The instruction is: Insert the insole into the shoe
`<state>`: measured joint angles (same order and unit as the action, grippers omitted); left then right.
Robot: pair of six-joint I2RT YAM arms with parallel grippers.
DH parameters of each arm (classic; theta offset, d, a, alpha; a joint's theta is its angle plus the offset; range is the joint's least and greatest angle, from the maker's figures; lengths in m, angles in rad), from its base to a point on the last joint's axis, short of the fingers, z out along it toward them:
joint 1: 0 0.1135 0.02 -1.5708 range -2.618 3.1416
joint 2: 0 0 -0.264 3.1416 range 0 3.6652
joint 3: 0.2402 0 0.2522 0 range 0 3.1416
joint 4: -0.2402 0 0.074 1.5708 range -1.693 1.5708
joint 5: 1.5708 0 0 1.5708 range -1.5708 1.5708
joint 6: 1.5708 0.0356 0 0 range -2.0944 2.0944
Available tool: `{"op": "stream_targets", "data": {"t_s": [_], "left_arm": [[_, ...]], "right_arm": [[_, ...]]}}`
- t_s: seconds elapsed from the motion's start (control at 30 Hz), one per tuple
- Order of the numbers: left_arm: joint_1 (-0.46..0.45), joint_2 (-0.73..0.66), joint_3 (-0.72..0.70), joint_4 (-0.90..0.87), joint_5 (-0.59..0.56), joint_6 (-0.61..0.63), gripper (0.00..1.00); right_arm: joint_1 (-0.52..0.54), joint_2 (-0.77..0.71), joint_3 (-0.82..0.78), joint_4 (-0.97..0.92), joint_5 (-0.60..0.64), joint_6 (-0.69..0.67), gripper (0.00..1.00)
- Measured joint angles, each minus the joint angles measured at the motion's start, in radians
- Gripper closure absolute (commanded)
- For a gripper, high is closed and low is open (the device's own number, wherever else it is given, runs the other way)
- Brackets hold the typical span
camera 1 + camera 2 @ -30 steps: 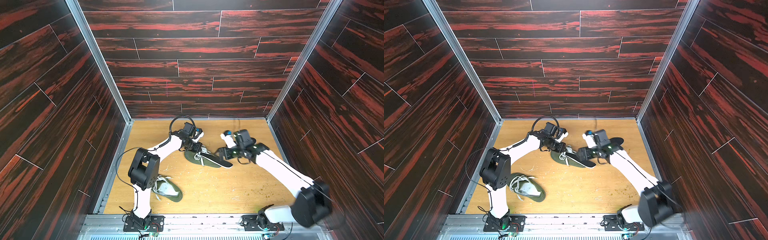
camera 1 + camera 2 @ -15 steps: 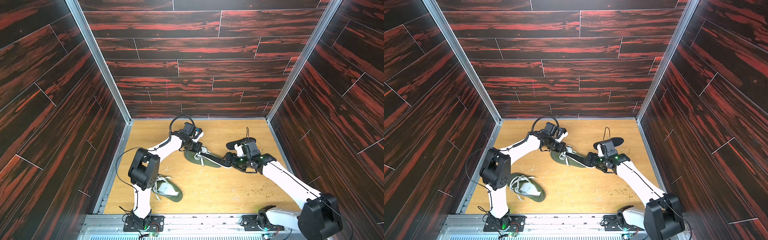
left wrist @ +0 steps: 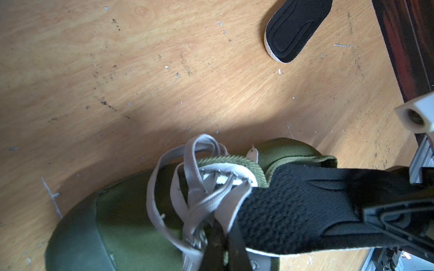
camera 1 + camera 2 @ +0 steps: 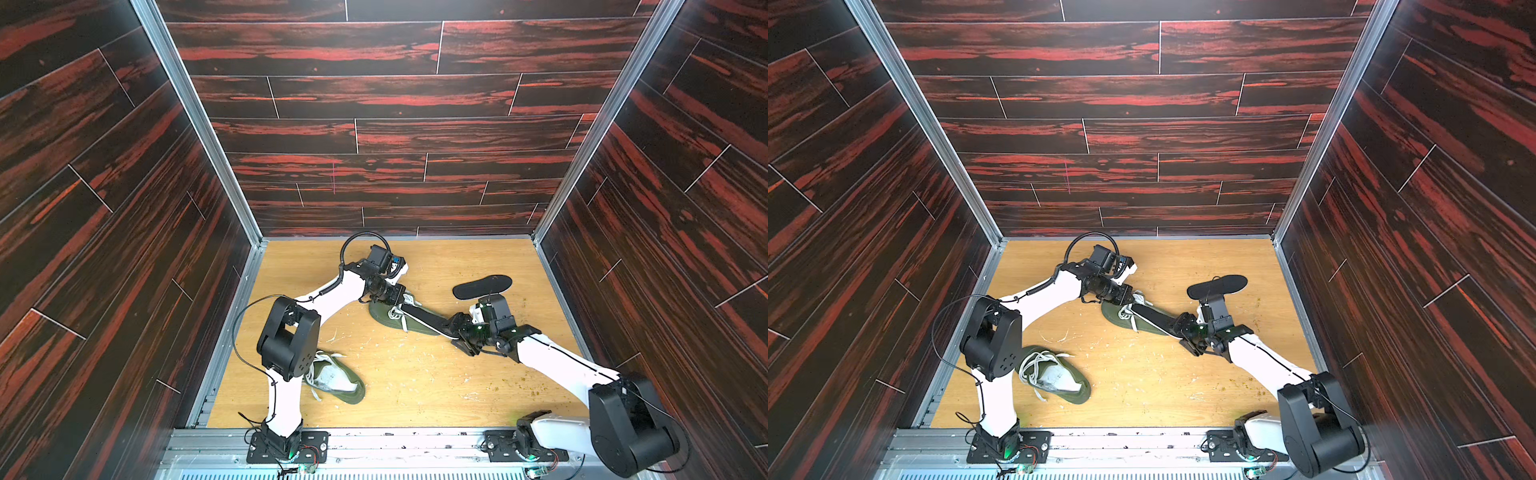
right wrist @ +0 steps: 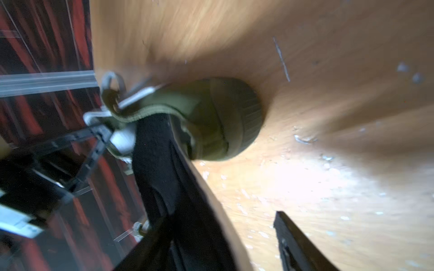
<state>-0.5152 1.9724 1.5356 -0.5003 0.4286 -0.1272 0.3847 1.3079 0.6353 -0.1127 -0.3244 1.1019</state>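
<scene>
A green shoe (image 4: 384, 319) with grey laces lies mid-floor in both top views. A black insole (image 4: 428, 318) has its front tucked under the laces, and its heel end sticks out towards my right gripper (image 4: 457, 330). The right gripper is open, with the insole (image 5: 159, 164) lying along one finger. The other finger (image 5: 300, 246) stands apart from it over bare floor. My left gripper (image 3: 224, 239) is shut on the shoe (image 3: 129, 223) at its laced edge, beside the insole (image 3: 293, 211).
A second black insole (image 4: 482, 286) lies flat near the back right, also seen in the left wrist view as the insole (image 3: 296, 30) beyond the shoe. Another green shoe (image 4: 336, 378) rests at the front left by the left arm's base. Dark walls enclose the wooden floor (image 4: 415, 382).
The right arm has swung down and forward to the insole's heel end, uncovering the second insole behind it, and its jaws have narrowed. The left gripper and shoe have not moved.
</scene>
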Motion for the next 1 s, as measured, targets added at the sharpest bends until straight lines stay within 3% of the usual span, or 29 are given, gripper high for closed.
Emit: {"op": "stream_targets", "data": {"t_s": [0.23, 0.5, 0.53, 0.57, 0.73, 0.77, 0.8, 0.87, 1.0], "left_arm": [[-0.003, 0.000, 0.021, 0.000, -0.003, 0.006, 1.00], [-0.007, 0.000, 0.024, 0.000, -0.004, 0.006, 1.00], [-0.007, 0.000, 0.025, 0.000, -0.004, 0.006, 1.00], [-0.007, 0.000, 0.026, -0.001, -0.004, 0.006, 1.00], [-0.007, 0.000, 0.037, -0.005, -0.011, 0.007, 1.00], [-0.007, 0.000, 0.042, -0.006, -0.010, 0.007, 1.00], [-0.007, 0.000, 0.046, -0.007, -0.010, 0.008, 1.00], [-0.007, 0.000, 0.051, -0.008, -0.010, 0.013, 1.00], [-0.007, 0.000, 0.060, -0.024, 0.004, 0.035, 1.00]], "right_arm": [[-0.001, 0.003, 0.011, 0.063, -0.023, 0.053, 0.58], [-0.001, 0.039, 0.021, 0.091, -0.058, 0.061, 0.72], [-0.001, 0.042, 0.021, 0.092, -0.059, 0.056, 0.85], [-0.001, 0.045, 0.024, 0.091, -0.060, 0.050, 0.90], [-0.001, 0.049, 0.037, 0.090, -0.062, 0.026, 0.91], [-0.001, 0.049, 0.037, 0.092, -0.064, 0.019, 0.92], [-0.001, 0.049, 0.037, 0.092, -0.068, 0.012, 1.00], [0.000, 0.049, 0.039, 0.090, -0.078, -0.007, 1.00], [0.030, 0.049, 0.107, -0.002, -0.053, -0.132, 1.00]]}}
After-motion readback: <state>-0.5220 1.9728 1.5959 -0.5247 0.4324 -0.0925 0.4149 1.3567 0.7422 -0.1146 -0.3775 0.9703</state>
